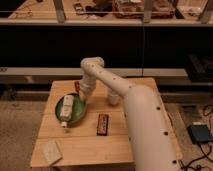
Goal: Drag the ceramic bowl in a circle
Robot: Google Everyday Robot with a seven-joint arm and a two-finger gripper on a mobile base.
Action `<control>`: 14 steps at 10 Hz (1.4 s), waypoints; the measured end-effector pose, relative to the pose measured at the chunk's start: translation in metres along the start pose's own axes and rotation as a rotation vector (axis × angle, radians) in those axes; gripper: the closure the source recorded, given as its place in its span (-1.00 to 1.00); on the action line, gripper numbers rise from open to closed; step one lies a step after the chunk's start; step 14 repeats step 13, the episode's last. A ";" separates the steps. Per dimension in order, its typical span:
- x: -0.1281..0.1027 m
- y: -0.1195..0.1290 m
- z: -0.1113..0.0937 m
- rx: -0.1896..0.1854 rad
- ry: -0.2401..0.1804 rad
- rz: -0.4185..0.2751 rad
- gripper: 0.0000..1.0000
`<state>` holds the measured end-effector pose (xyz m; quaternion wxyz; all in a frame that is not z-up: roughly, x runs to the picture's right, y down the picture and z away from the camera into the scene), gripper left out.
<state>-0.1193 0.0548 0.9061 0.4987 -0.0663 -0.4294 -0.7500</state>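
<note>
The ceramic bowl (74, 116) is shallow, green and glossy, and rests on the left half of the wooden table (80, 145). A white bottle (66, 109) lies inside it. My gripper (83, 96) points down at the bowl's far right rim, at the end of the white arm (135, 107) that arches in from the lower right. Its tip is against the rim.
A small white cup (113, 98) stands just right of the gripper, partly behind the arm. A brown bar (102, 124) lies right of the bowl, a pale packet (51, 151) near the front left corner, and a red item (76, 86) behind the bowl.
</note>
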 end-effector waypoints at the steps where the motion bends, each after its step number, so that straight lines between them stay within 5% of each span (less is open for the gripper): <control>1: -0.007 0.006 -0.008 0.013 0.053 0.046 0.66; 2: -0.023 0.012 -0.014 0.025 0.115 0.101 0.66; 4: -0.057 0.018 -0.017 0.032 0.160 0.168 0.66; 7: -0.095 0.007 -0.011 0.034 0.149 0.235 0.66; 14: -0.097 0.006 -0.009 0.032 0.146 0.241 0.66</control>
